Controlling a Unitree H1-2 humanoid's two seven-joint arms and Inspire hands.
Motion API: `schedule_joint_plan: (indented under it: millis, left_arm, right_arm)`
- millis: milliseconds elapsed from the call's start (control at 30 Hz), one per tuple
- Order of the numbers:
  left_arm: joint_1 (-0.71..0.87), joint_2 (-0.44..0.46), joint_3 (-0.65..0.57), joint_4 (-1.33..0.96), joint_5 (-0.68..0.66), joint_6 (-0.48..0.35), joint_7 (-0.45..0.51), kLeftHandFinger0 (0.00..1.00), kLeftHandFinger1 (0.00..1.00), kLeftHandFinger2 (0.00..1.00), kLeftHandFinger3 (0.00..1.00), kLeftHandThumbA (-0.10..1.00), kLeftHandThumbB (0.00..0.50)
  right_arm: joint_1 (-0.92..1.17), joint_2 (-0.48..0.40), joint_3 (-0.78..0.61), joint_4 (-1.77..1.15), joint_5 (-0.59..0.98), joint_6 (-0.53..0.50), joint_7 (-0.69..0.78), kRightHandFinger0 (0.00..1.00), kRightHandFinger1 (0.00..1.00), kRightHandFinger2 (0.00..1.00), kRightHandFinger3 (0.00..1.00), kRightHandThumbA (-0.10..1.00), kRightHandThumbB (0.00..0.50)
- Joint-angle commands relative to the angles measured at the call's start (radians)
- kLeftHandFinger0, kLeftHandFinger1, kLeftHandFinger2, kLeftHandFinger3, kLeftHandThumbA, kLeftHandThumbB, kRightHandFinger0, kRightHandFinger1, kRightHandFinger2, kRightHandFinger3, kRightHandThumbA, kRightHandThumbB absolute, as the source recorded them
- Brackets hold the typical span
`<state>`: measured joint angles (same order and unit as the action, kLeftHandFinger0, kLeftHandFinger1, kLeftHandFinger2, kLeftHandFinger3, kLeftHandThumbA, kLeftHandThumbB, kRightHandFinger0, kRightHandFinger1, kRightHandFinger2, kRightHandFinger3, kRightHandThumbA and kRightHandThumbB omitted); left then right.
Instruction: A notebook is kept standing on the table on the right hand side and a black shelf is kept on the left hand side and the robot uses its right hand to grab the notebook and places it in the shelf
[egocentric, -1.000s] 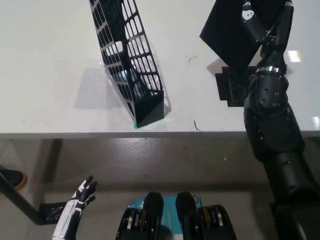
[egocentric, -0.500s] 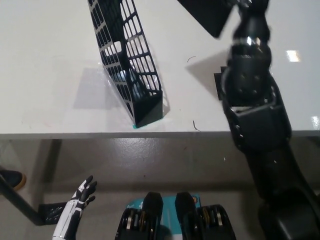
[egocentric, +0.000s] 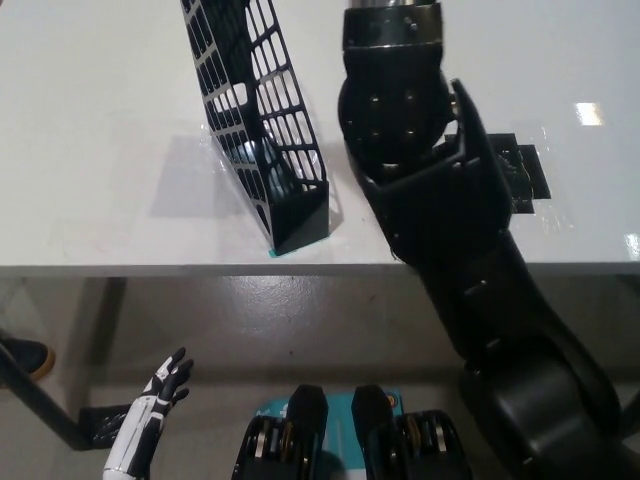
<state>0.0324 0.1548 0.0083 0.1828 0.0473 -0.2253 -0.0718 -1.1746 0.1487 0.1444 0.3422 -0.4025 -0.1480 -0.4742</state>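
The left robot hand (egocentric: 160, 395), white with dark fingers, rests low at the lower left, below the table's front edge and over the grey floor, holding nothing, its fingers spread apart. The right robot hand itself is out of the picture: only the black right arm (egocentric: 440, 230) shows, rising from the bottom right and crossing the middle of the table (egocentric: 90, 120) to leave the frame at the top edge, so whether that hand is spread or clamped cannot be told. The notebook is nowhere to be seen in this view either; if it is anywhere near, it lies beyond the top edge or behind the arm. The black shelf (egocentric: 262, 130), a slotted lattice file holder, stands on the white table to the left of the arm, its solid lower end near the table's front edge and its open top tilted away toward the upper left, casting a shadow to its left. Just right of the arm a flat black stand (egocentric: 520, 170) lies on the table, partly hidden by the arm. A dark shoe (egocentric: 22, 355) shows at the far left on the floor.
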Motion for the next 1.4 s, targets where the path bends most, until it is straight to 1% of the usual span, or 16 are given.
schedule_joint_plan:
  millis: [0, 33, 200, 300, 433, 500, 567, 633, 733, 900, 933, 1033, 1067, 1200, 1267, 1367]
  left_arm:
    - [-0.007, 0.015, -0.003, -0.021, 0.005, -0.026, -0.005, 1.00, 1.00, 1.00, 1.00, 1.00, 0.121]
    - [-0.007, 0.015, -0.003, -0.021, 0.006, -0.025, -0.005, 1.00, 1.00, 1.00, 1.00, 1.00, 0.121]
    - [-0.005, 0.011, -0.002, -0.025, 0.000, -0.017, -0.007, 1.00, 1.00, 1.00, 1.00, 1.00, 0.162]
    - [-0.002, 0.012, -0.003, -0.022, -0.006, -0.023, -0.013, 1.00, 1.00, 1.00, 1.00, 1.00, 0.147]
    - [0.001, 0.018, -0.005, -0.027, -0.015, -0.025, -0.025, 1.00, 1.00, 1.00, 1.00, 1.00, 0.119]
    - [0.000, 0.021, -0.006, -0.026, -0.024, -0.020, -0.036, 1.00, 1.00, 1.00, 1.00, 1.00, 0.127]
    - [0.000, 0.020, -0.005, -0.027, -0.022, -0.022, -0.036, 1.00, 1.00, 1.00, 1.00, 1.00, 0.147]
    - [-0.001, 0.019, -0.004, -0.025, -0.015, -0.032, -0.032, 1.00, 1.00, 1.00, 1.00, 1.00, 0.152]
    - [-0.004, 0.018, -0.003, -0.021, -0.011, -0.036, -0.028, 1.00, 1.00, 1.00, 1.00, 1.00, 0.138]
    - [-0.001, 0.014, -0.004, -0.017, -0.014, -0.042, -0.028, 1.00, 1.00, 1.00, 1.00, 1.00, 0.130]
    - [-0.001, 0.015, -0.005, -0.019, -0.015, -0.034, -0.031, 1.00, 1.00, 1.00, 1.00, 1.00, 0.144]
    - [0.002, 0.017, -0.006, -0.027, -0.021, -0.023, -0.037, 1.00, 1.00, 1.00, 1.00, 1.00, 0.136]
    - [0.004, 0.017, -0.006, -0.032, -0.015, -0.022, -0.033, 1.00, 1.00, 1.00, 1.00, 1.00, 0.136]
    - [0.006, 0.020, -0.006, -0.032, -0.013, -0.026, -0.034, 1.00, 1.00, 1.00, 1.00, 1.00, 0.138]
    - [0.004, 0.021, -0.006, -0.026, -0.006, -0.026, -0.030, 1.00, 1.00, 1.00, 1.00, 1.00, 0.149]
    - [0.005, 0.021, -0.007, -0.031, -0.010, -0.022, -0.032, 1.00, 1.00, 1.00, 1.00, 1.00, 0.137]
  right_arm:
    - [-0.089, 0.014, -0.001, 0.080, -0.047, -0.064, -0.059, 0.00, 0.19, 0.66, 0.84, -0.10, 0.097]
    - [-0.090, 0.015, -0.002, 0.098, -0.045, -0.071, -0.060, 0.00, 0.19, 0.66, 0.84, -0.10, 0.096]
    - [-0.102, 0.025, -0.009, 0.202, -0.022, -0.087, -0.067, 0.00, 0.19, 0.66, 0.85, -0.10, 0.094]
    - [-0.105, 0.031, -0.011, 0.266, -0.021, -0.116, -0.091, 0.00, 0.20, 0.68, 0.88, -0.10, 0.100]
    - [-0.116, 0.041, -0.021, 0.367, -0.005, -0.154, -0.116, 0.00, 0.17, 0.66, 0.83, -0.10, 0.104]
    - [-0.117, 0.049, -0.033, 0.406, 0.012, -0.161, -0.116, 0.00, 0.16, 0.65, 0.80, -0.10, 0.092]
    - [-0.120, 0.051, -0.038, 0.430, 0.012, -0.163, -0.124, 0.00, 0.16, 0.64, 0.79, -0.10, 0.099]
    - [-0.122, 0.054, -0.042, 0.465, 0.014, -0.166, -0.129, 0.00, 0.17, 0.65, 0.79, -0.10, 0.091]
    - [-0.132, 0.058, -0.050, 0.522, 0.024, -0.191, -0.145, 0.00, 0.15, 0.63, 0.78, -0.10, 0.090]
    - [-0.140, 0.062, -0.045, 0.592, 0.018, -0.214, -0.163, 0.00, 0.15, 0.63, 0.76, -0.10, 0.088]
    - [-0.143, 0.064, -0.041, 0.614, 0.014, -0.229, -0.172, 0.00, 0.15, 0.64, 0.76, -0.10, 0.096]
    - [-0.147, 0.069, -0.036, 0.654, 0.017, -0.251, -0.179, 0.00, 0.16, 0.65, 0.77, -0.10, 0.093]
    - [-0.149, 0.070, -0.034, 0.666, 0.016, -0.258, -0.181, 0.00, 0.17, 0.67, 0.79, -0.10, 0.088]
    - [-0.158, 0.068, -0.026, 0.694, 0.010, -0.267, -0.192, 0.00, 0.19, 0.66, 0.81, -0.10, 0.096]
    - [-0.164, 0.067, -0.024, 0.709, 0.012, -0.277, -0.197, 0.00, 0.19, 0.66, 0.81, -0.10, 0.084]
    - [-0.172, 0.065, -0.017, 0.726, 0.011, -0.290, -0.194, 0.00, 0.19, 0.67, 0.82, -0.10, 0.072]
